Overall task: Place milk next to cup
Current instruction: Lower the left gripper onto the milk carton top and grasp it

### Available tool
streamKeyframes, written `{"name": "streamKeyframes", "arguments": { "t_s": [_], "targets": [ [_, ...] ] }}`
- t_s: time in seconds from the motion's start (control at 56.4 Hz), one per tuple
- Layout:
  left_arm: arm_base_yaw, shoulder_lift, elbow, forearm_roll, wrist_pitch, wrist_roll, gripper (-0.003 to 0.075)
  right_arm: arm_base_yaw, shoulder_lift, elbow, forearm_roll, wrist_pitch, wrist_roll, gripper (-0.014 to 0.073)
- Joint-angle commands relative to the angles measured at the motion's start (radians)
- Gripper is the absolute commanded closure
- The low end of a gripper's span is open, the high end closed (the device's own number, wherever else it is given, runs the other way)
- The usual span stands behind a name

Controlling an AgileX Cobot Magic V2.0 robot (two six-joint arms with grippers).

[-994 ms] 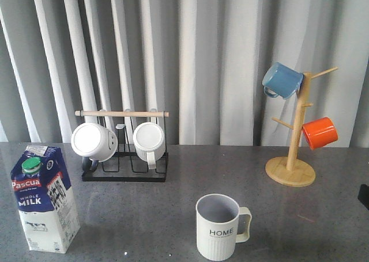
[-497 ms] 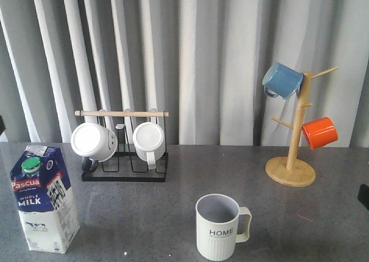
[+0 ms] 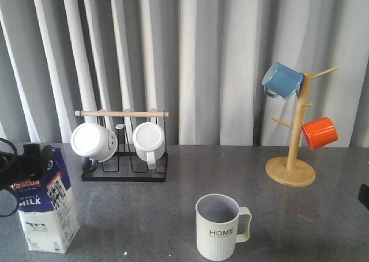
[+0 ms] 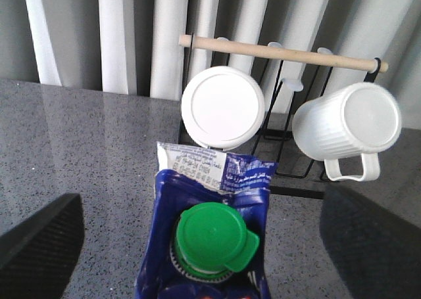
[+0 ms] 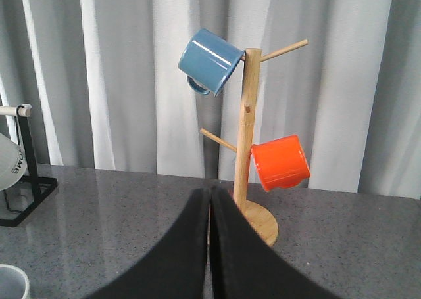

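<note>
Spread wide, the left gripper (image 4: 197, 246) points nearly level at the top of the milk (image 3: 45, 207), one dark finger (image 4: 41, 243) on each side of the carton top and neither touching it in the left wrist view. From the front, its black body covers the carton's peak. The right gripper (image 5: 209, 246) has its two dark fingers pressed flat together with nothing between them, pointing toward the wooden mug tree (image 5: 247, 148).

The milk is a tall blue-and-white gable-top carton standing upright on the grey table (image 3: 144, 216), well to the left of the cup (image 3: 219, 227). Its round green cap (image 4: 212, 236) sits on the sloped top, below the folded ridge covered in small blue print. The front face reads "Pascual" on a red band, then "WHOLE MILK", with a small cow picture low down.

The cup is a pale ribbed mug, upright, grey inside and empty, handle to its right, "HOME" in dark letters.

Behind the milk, a black wire rack (image 3: 124, 161) with a wooden bar holds two white mugs (image 4: 222, 107) on their sides. The mug tree carries a blue mug (image 3: 281, 80) and an orange mug (image 3: 319, 132).
</note>
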Motion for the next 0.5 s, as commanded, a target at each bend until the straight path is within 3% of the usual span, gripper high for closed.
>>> {"name": "streamKeyframes", "arguments": {
  "t_s": [0.0,0.302,0.479],
  "targets": [
    [-0.01,0.012,-0.036,0.001,-0.105,-0.008,0.0001,-0.005,-0.014,-0.034,0.0,-0.065,-0.002,0.0602],
    [-0.011,0.104,-0.036,-0.006,-0.119,-0.012,0.0038,-0.005,-0.014,-0.034,0.0,-0.065,-0.002,0.0602],
    [-0.011,0.119,-0.036,-0.007,-0.123,-0.026,0.025,-0.005,-0.014,-0.034,0.0,-0.065,-0.002,0.0602]
  ]
}}
